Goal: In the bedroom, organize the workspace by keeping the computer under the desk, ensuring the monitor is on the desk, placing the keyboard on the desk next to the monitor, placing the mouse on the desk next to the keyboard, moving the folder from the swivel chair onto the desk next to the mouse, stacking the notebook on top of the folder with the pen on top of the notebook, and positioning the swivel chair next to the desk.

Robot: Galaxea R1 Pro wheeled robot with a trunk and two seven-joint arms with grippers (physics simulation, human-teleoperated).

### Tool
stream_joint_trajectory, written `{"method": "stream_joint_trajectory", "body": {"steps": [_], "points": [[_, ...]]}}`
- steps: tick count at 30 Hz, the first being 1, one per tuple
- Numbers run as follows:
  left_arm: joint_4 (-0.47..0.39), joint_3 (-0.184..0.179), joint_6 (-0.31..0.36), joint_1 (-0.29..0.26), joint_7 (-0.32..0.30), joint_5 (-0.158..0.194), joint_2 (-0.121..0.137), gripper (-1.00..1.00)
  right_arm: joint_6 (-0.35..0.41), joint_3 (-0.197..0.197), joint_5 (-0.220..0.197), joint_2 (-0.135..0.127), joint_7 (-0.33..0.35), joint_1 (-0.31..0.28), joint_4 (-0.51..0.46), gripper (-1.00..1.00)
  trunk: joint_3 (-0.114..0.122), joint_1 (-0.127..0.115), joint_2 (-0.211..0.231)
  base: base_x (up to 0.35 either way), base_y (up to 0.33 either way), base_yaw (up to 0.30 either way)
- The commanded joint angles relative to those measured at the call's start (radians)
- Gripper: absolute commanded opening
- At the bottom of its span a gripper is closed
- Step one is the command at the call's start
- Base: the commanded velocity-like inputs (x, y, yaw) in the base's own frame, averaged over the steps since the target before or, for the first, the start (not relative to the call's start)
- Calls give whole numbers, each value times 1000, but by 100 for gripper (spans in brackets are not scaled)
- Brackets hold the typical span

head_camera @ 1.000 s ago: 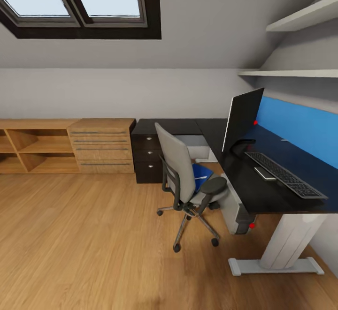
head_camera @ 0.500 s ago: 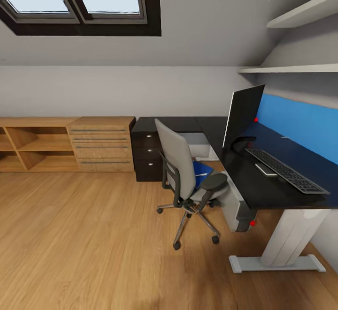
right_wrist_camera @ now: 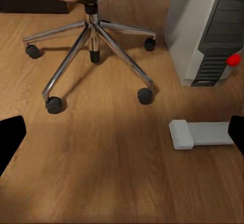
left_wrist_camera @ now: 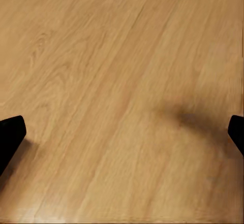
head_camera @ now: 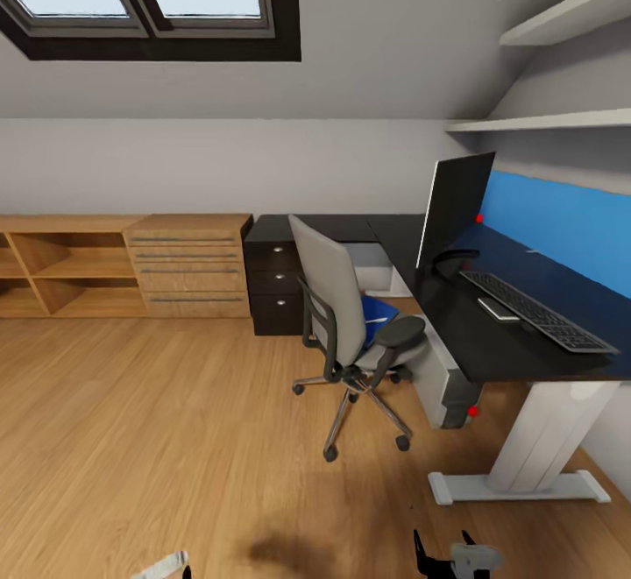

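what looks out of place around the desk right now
A blue folder lies on the seat of the swivel chair instead of the desk. The chair is turned side-on to the desk rather than tucked in. The monitor stands angled toward the desk's corner. Nothing looks spilled or damaged.

Head faces desk; wrists face floor.

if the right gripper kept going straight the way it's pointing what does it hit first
Most likely the bare wooden floor, between the swivel chair base and the desk foot. The right gripper points down at open planks; depth is hard to judge.
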Motion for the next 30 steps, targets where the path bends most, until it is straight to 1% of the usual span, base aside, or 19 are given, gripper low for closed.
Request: {"method": "stream_joint_trajectory", "body": {"steps": [1,2,3,4,5,7,9,10,11,12,13,14,16,20,24,26,29,30], "points": [[-38,1,56,-4,11,12,-1,100,22,-1,-1,5,-12,-12,-22,100,-4,4,-8,0,0,0],[-95,0,170,-25,23,12,-3,100,76,-1,-2,12,-35,-39,-55,100,-8,8,-15,0,0,0],[-116,0,224,-41,28,13,-6,100,105,-1,-3,16,-49,-55,-68,100,-11,11,-22,0,0,0],[-147,0,319,-82,34,15,-12,100,164,-1,-3,24,-75,-90,-86,100,-14,15,-29,0,0,0],[-159,0,390,-135,38,17,-19,100,222,-1,-4,34,-98,-131,-96,100,-17,19,-36,0,0,0],[-150,0,437,-195,41,18,-28,100,281,-1,-3,44,-116,-177,-99,100,-23,27,-50,0,0,0],[-121,0,468,-261,43,18,-36,100,343,-1,-3,50,-130,-227,-96,100,-30,34,-64,0,0,0],[-78,0,487,-331,45,19,-44,100,405,-1,-4,54,-139,-277,-88,100,-33,38,-71,0,0,0],[-54,0,494,-366,45,19,-47,100,434,-2,-4,56,-142,-301,-83,100,-36,42,-78,0,0,0],[-7,0,504,-432,46,19,-52,100,488,-2,-4,58,-147,-345,-71,100,-39,46,-85,0,0,0],[15,0,508,-463,47,19,-54,100,510,-2,-4,59,-149,-366,-65,100,-42,50,-92,0,0,0],[48,0,512,-516,47,19,-57,100,547,-2,-4,61,-152,-404,-53,100,-45,54,-99,0,0,0],[68,0,515,-550,46,19,-60,100,574,-2,-4,62,-157,-436,-45,100,-51,61,-113,0,0,0],[94,-3,517,-592,44,19,-66,100,623,-2,-5,63,-174,-492,-33,100,-64,77,-141,0,0,0],[108,-5,515,-607,44,16,-73,100,665,-6,-11,63,-180,-517,-29,100,-77,92,-169,0,0,0],[112,-7,514,-609,45,13,-75,100,672,-6,-14,63,-183,-521,-27,100,-83,100,-183,0,0,0],[114,-8,517,-611,45,9,-58,100,666,-10,-18,61,-185,-524,-25,100,-92,111,-204,0,0,0],[113,-9,517,-612,44,10,-47,100,657,-12,-18,58,-185,-524,-26,100,-95,115,-211,0,0,0]]}}
